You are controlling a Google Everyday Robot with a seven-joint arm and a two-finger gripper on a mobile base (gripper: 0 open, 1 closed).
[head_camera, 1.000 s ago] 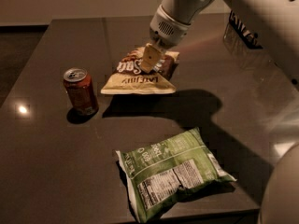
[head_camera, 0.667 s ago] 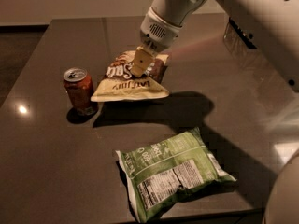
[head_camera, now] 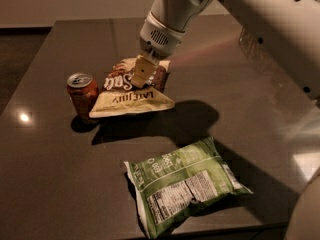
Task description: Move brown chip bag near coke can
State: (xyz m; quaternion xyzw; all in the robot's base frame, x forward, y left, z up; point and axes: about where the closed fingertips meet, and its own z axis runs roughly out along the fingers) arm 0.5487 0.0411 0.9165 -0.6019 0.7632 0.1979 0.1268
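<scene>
Leftward since a second ago went the crinkly dark brown chip bag (head_camera: 131, 98) with cream ends and the tool (head_camera: 142, 74); the bag's lower left corner is now just beside the small reddish-orange coke can (head_camera: 82, 95). A green and white snack bag (head_camera: 182, 186) lies nearer the front, well apart from both. The dark glossy counter (head_camera: 50, 174) meets a pale wall (head_camera: 75, 4) behind. Coming from above, the tool is letting go of the brown chip bag's upper part.
</scene>
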